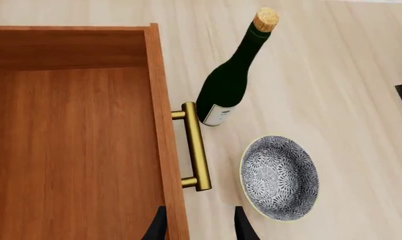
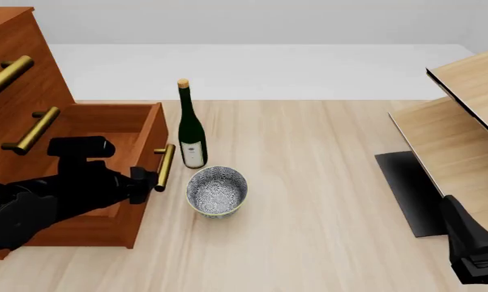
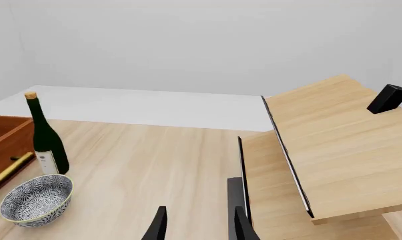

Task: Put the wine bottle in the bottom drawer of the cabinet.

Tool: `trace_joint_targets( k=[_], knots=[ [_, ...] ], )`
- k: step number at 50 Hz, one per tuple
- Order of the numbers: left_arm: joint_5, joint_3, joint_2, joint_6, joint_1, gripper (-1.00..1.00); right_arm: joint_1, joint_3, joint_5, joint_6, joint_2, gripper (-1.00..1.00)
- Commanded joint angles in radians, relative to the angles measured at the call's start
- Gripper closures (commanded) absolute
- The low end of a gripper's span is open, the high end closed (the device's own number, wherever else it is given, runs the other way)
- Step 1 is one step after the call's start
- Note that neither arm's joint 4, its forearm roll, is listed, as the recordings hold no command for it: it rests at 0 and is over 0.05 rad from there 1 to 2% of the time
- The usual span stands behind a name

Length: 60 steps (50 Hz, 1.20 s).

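The wine bottle (image 2: 191,131), dark green with a tan cork and white label, stands upright on the table just beyond the bottom drawer's brass handle (image 2: 164,167). It also shows in the left wrist view (image 1: 228,82) and the right wrist view (image 3: 47,140). The bottom drawer (image 2: 138,128) of the reddish-brown cabinet (image 2: 17,67) is pulled out and looks empty (image 1: 74,150). My left gripper (image 2: 144,182) is open, its fingers (image 1: 241,225) straddling the drawer front and handle (image 1: 195,150). My right gripper (image 3: 198,225) is open and empty, far right (image 2: 453,210).
A round patterned bowl (image 2: 217,191) sits on the table next to the handle, just in front of the bottle. Pale slanted wooden panels (image 2: 462,134) and a dark mat (image 2: 406,188) stand at the right. Upper drawer fronts with brass handles (image 2: 33,131) rise above the open drawer.
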Motion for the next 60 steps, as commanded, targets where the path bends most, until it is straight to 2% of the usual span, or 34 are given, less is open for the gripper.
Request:
trace_joint_targets(
  k=[1,15,16,18,20,29,41,43,45,46,49,60],
  knots=[
    [-0.006,-0.011,0.002,-0.018,-0.025,-1.00,0.000,0.000,-0.001,0.001,0.000,-1.00],
    [0.014,-0.022,-0.018,-0.014,-0.046,-1.00,0.002,0.000,0.001,0.000,0.001,-1.00],
    [0.011,-0.018,-0.024,-0.049,-0.057,-1.00,0.003,0.000,0.001,0.002,0.000,-1.00],
    [0.018,-0.022,-0.026,-0.011,-0.055,-1.00,0.003,0.000,0.001,0.000,0.000,-1.00],
    [0.018,-0.019,-0.027,-0.027,-0.057,-1.00,0.002,0.000,0.001,0.001,0.000,-1.00],
    [0.039,-0.028,-0.048,-0.017,-0.061,-1.00,0.005,0.000,0.004,0.000,0.000,-1.00],
    [0.113,-0.057,-0.126,-0.028,-0.073,-1.00,0.009,0.000,0.004,0.001,-0.001,-1.00],
    [0.125,-0.063,-0.136,-0.004,-0.071,-1.00,0.009,0.000,0.004,0.000,-0.001,-1.00],
    [0.138,-0.069,-0.150,-0.036,-0.087,-1.00,0.009,0.000,0.004,0.000,-0.001,-1.00],
    [0.153,-0.079,-0.162,-0.011,-0.085,-1.00,0.009,0.000,0.004,0.000,0.000,-1.00],
    [0.177,-0.093,-0.179,-0.030,-0.100,-1.00,0.010,0.000,0.003,-0.001,0.000,-1.00],
    [0.323,-0.222,-0.285,0.009,-0.099,-1.00,0.013,0.000,0.000,0.001,0.002,-1.00]
  ],
)
